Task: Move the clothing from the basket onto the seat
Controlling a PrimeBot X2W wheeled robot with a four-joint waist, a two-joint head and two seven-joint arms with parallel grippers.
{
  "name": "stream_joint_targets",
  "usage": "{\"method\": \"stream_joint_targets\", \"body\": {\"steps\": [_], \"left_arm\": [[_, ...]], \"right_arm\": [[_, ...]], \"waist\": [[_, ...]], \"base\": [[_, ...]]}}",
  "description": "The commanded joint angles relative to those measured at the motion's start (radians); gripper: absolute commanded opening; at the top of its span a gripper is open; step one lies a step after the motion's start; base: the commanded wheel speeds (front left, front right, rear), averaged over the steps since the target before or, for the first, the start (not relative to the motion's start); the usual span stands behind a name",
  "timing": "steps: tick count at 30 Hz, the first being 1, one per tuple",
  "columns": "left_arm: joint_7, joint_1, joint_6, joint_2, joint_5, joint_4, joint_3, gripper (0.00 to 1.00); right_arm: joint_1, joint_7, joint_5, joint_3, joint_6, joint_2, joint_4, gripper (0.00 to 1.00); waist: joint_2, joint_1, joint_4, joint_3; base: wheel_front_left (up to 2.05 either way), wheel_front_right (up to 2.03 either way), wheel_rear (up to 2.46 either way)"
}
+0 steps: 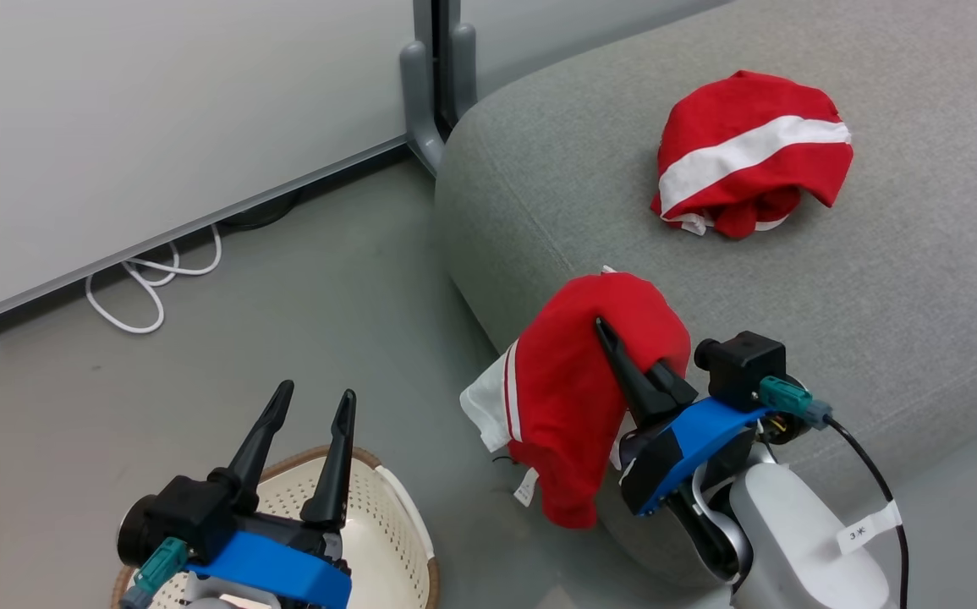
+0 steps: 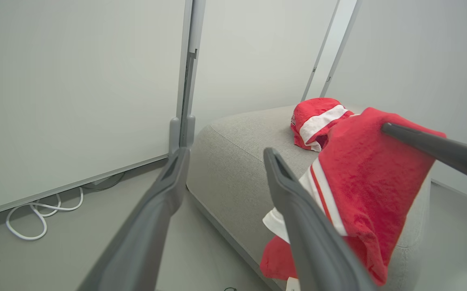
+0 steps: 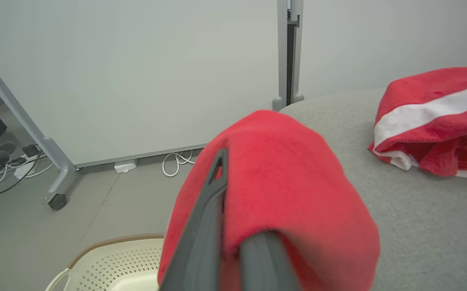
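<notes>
One red garment with a white stripe (image 1: 750, 152) lies bunched on the grey seat (image 1: 877, 279). The second red garment (image 1: 581, 397) hangs draped over my right gripper (image 1: 608, 337), which is shut on it at the seat's front corner, above the floor. One dark finger (image 3: 213, 194) shows and the other is under the cloth (image 3: 290, 178). My left gripper (image 1: 316, 393) stands open and holds nothing, above the cream basket (image 1: 395, 516) at the lower left. The basket's rim (image 3: 116, 242) shows left of the held garment. In the left wrist view, the held garment (image 2: 370, 178) hangs right of my open fingers (image 2: 168, 182).
A white partition wall with a grey foot (image 1: 420, 101) stands behind the seat's left end. White cable loops (image 1: 141, 288) lie on the floor along the wall. A frame on a caster (image 3: 57, 200) and more cables sit at the far left.
</notes>
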Motion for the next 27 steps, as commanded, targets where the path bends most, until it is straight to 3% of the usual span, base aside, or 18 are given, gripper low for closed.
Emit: {"method": "stream_joint_targets", "body": {"steps": [1,14,27], "left_arm": [[-0.003,-0.013,-0.001,0.006,0.005,-0.004,-0.005,1.0],[-0.003,-0.034,-0.001,0.017,0.007,0.003,-0.011,1.0],[-0.003,-0.066,-0.001,0.03,0.011,-0.003,-0.039,1.0]], "right_arm": [[0.017,-0.007,0.0,-0.008,0.0,0.0,-0.011,0.0],[0.052,-0.001,0.001,-0.028,0.0,0.0,-0.048,0.0],[-0.054,0.015,-0.084,-0.16,0.0,-0.003,-0.095,0.0]], "waist": [[0.0,0.0,-0.02,0.01],[0.0,0.0,-0.065,0.031],[0.0,0.0,-0.022,0.086]], "base": [[0.0,0.0,0.0],[0.0,0.0,0.0],[0.0,0.0,0.0]]}}
